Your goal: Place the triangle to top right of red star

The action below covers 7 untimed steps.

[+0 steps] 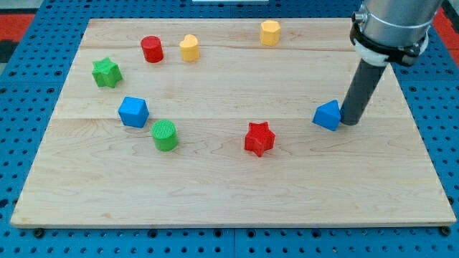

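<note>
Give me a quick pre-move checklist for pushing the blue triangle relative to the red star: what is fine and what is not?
1. My tip at the blue triangle block: ok, it sits at the block's right side, touching or nearly so.
2. Triangle right of the red star block: ok.
3. Triangle above the star in the view: ok, only slightly higher.
4. Board between triangle and star free of other blocks: ok.
5. Nearest other blocks, the green cylinder and yellow hexagonal block, out of the way: ok.
6. Firm contact between tip and triangle: cannot tell.
</note>
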### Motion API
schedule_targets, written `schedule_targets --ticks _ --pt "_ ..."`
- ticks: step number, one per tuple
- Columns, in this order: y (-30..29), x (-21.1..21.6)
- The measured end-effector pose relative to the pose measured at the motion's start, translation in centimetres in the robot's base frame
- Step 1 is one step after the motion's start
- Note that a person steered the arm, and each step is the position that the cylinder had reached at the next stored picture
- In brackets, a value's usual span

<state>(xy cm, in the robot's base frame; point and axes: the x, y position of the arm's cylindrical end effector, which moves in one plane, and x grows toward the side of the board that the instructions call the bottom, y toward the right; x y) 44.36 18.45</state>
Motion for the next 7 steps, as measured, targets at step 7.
schedule_targets --ticks 7 --pt "-8.2 1.1"
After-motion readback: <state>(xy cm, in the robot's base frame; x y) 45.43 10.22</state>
